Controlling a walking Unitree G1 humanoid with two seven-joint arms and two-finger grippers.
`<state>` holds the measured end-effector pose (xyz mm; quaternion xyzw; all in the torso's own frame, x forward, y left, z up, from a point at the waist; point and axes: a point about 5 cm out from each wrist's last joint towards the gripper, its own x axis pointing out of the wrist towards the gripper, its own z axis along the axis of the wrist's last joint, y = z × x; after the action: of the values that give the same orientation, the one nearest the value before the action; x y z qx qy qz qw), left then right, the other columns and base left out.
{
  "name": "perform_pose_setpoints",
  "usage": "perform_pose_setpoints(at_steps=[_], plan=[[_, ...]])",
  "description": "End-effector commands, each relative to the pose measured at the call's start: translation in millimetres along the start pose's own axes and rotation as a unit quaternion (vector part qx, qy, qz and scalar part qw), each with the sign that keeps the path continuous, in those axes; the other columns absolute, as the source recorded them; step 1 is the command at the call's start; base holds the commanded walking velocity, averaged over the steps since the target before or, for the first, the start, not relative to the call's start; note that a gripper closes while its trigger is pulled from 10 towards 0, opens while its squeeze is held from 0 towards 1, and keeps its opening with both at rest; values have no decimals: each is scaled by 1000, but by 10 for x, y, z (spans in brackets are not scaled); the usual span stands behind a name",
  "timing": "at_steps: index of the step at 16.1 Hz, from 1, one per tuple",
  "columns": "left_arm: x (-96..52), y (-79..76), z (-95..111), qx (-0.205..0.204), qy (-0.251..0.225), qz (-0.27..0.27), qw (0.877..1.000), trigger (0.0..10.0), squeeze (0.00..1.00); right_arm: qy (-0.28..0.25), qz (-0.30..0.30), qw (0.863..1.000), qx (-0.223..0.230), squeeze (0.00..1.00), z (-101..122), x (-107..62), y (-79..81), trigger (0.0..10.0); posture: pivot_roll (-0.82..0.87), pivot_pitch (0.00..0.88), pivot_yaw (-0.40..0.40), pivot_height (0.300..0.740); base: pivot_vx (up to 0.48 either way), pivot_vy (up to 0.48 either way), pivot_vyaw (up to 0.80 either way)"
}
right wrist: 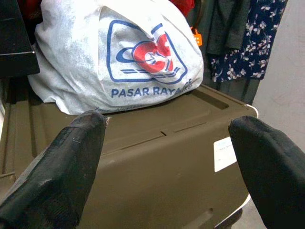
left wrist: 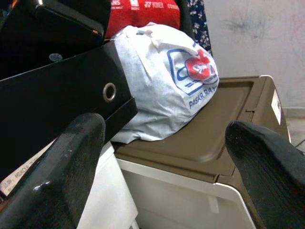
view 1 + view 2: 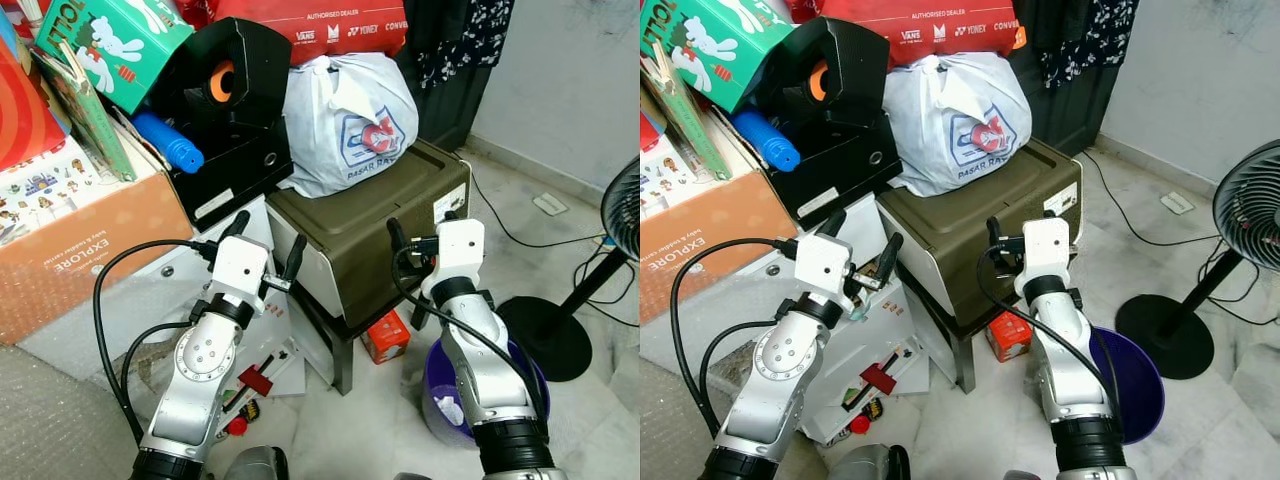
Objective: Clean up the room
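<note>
Judging from the clutter, hardly begun: nothing gripped, nothing yet put away. Left gripper point(image 3: 265, 250) raised with fingers spread wide and empty; right gripper point(image 3: 420, 240) likewise raised, fingers wide apart, empty. Just ahead of both grippers, an olive storage box point(image 3: 385, 215) with its lid shut, contents hidden, standing on a low stool. On that lid, beyond the fingertips, a white shopping bag point(image 1: 114, 57) knotted at the top and bulging, what is inside not visible. Ahead of the left gripper and touching the bag's side, a black open-fronted box point(image 3: 225, 110), holding something orange and round; beside it a blue cylinder point(image 3: 170, 142). Farther off on the left gripper's outer side, a brown cardboard carton point(image 3: 90, 250) stuffed with books and a green toy box point(image 3: 120, 40). Below the right gripper, beside its forearm, a purple basin point(image 3: 1135, 385) on the floor with a crumpled white scrap inside, seen in the left eye view. Between the two arms, under the stool, a small orange-red carton point(image 3: 385, 337) on the floor; under the left arm, small red bits on a white panel point(image 3: 265, 375). Probably all loose floor pieces still left to gather.
</note>
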<state>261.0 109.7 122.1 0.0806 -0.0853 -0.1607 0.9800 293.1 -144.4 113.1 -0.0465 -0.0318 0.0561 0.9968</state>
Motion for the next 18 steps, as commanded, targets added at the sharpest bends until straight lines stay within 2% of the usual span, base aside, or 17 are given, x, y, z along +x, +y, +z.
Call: perform_pose_setpoints(at_steps=[1,7,11,18], plan=[[11,28,12,5,-1,4,1000,10000,0,-4,3,1000,-1,0,35,29,6,10000,-72,13,55,740,0,-244,0],[16,35,8,4,0,3,1000,10000,0,-4,3,1000,-1,0,34,40,16,10000,-73,11,59,740,0,-329,0],[15,37,-1,-6,2,9,1000,10000,0,-3,2,1000,-3,0,27,39,12,10000,-73,12,59,740,0,0,0],[0,29,1,-7,2,6,1000,10000,0,-1,0,1000,-1,0,11,42,5,10000,-71,17,59,740,0,0,800]])
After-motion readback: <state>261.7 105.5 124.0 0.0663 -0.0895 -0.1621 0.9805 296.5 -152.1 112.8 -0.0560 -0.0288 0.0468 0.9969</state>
